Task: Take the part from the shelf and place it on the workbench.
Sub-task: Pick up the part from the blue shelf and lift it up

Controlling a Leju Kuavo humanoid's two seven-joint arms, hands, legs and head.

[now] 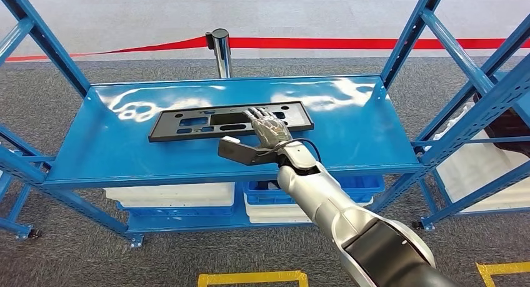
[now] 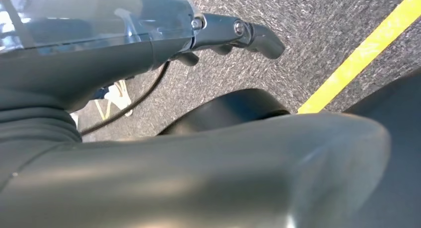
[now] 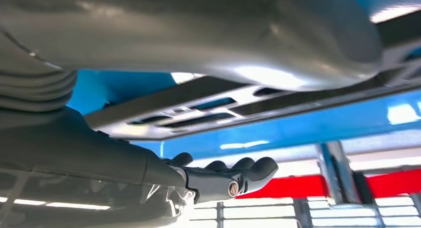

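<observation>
**Right hand over the part on the shelf, lift not yet made**

The right hand (image 1: 270, 127) reaches out over the blue shelf (image 1: 350, 134) with its fingers stretched flat across the right half of the black part (image 1: 187, 121). From the head view the fingers lie on or just above the top face of the part, and the wrist camera's mount sticks out to the side, clear of it. In the right wrist view the fingers (image 3: 233, 176) are nearly straight with nothing between them, and the part (image 3: 208, 106) runs close past the thumb. The hand is released, holding nothing; whether it presses on the part cannot be told.

The left hand (image 2: 233, 34) hangs by the robot's side above the grey floor (image 2: 308, 29) and a yellow floor line (image 2: 362, 54). Its fingers are in plain view with nothing in them, so it is open and empty.

The part, a long flat black frame with several cut-outs, lies flat on the middle level of the shelf, toward the back. White and blue bins (image 1: 169, 196) sit on the level below. A metal post (image 1: 220, 46) with a red barrier tape (image 1: 375, 43) stands behind the shelf.

As a judgement, the task is at its start: the reach is made, but the grasp, the lift, the carry and the setting down all remain.
</observation>
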